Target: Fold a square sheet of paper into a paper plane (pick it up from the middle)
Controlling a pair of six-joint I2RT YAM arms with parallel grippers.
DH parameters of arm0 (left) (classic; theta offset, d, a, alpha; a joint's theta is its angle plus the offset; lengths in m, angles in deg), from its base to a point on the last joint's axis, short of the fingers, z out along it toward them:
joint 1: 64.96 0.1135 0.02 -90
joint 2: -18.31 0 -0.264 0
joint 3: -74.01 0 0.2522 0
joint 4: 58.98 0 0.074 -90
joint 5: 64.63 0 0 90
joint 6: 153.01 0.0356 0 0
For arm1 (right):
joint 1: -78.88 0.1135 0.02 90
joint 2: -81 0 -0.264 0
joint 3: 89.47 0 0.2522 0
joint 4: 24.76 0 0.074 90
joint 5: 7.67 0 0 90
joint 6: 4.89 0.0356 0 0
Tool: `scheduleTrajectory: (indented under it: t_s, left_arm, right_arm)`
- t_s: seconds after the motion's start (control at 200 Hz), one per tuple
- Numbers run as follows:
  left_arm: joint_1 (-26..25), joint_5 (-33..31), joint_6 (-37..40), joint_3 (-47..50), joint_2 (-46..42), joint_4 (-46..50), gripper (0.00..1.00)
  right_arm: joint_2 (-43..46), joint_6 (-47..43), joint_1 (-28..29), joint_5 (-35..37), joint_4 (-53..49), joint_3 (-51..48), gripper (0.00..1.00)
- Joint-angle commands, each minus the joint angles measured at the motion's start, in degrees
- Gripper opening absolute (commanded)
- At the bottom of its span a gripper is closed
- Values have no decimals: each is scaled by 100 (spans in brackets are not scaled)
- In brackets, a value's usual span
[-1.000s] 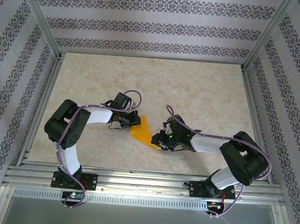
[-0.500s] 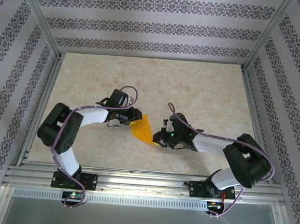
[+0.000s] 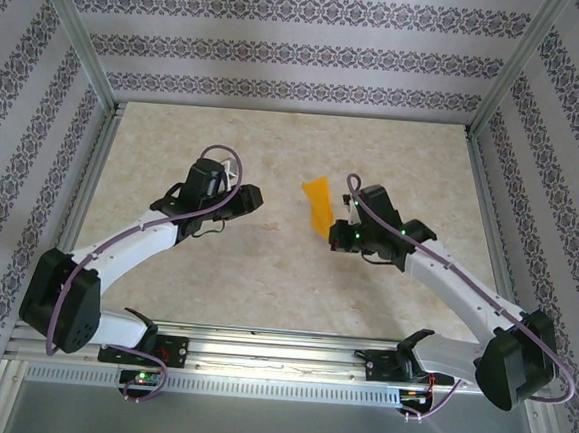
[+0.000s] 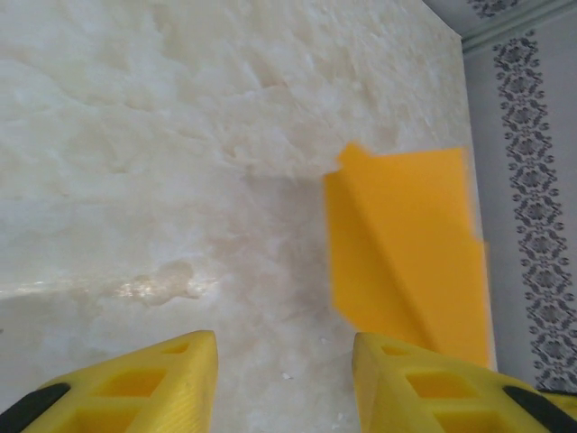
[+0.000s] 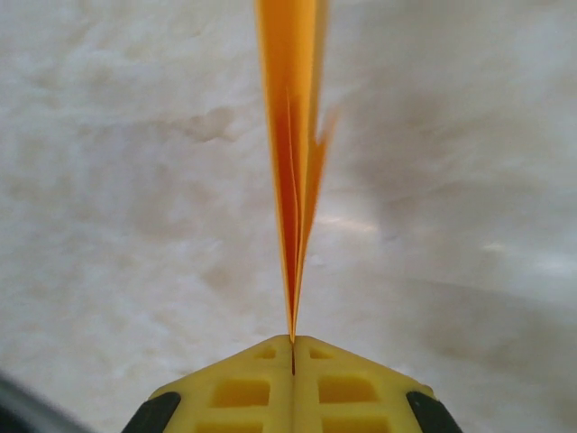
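Whereas a second ago the folded orange paper (image 3: 317, 201) lay flat near the worktop's (image 3: 295, 142) near edge, with a gripper at each end of it, it now stands up on its edge around the middle of the worktop, a little toward the right side. The right gripper (image 3: 336, 230) alone has it. In the right wrist view the two yellow fingers (image 5: 243, 390) are pressed fully together on the paper's (image 5: 293, 144) near end, and the sheet runs straight away from them as a thin vertical blade of several layers. It looks lifted off the marbled surface, though its lower edge cannot be made out for certain.

The left gripper (image 3: 245, 199) has let go. A second ago its jaws were closed at the paper's left corner; now they stand partly apart with only bare worktop (image 4: 180, 135) between them, as the left wrist view shows (image 4: 284, 361). From there the paper (image 4: 406, 244) is seen broadside ahead and to the right, well clear of the fingertips (image 4: 171, 356), with a diagonal crease across it and a stepped edge where the layers overlap. A soft shadow lies on the surface just left of it.

Both arms have stretched out from their folded poses toward the far edge. The left gripper has gone left and farther out, and the right gripper has carried the paper away from the near edge toward the middle.
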Motion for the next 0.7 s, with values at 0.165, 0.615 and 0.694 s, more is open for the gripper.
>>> scheduleTrajectory:
  t_s: [0.165, 0.615, 0.694]
  left_arm:
    - [124, -1033, 54, 376, -661, 427, 43]
    - [431, -1652, -78, 900, -1578, 665, 45]
    - [469, -1686, -79, 952, -1669, 682, 46]
  right_arm:
    - [-709, -1831, 525, 3407, -2112, 976, 0]
    - [-2634, -2100, 2275, 4169, -1944, 1334, 3]
    - [-2846, -1961, 2598, 3898, -1899, 1388, 4]
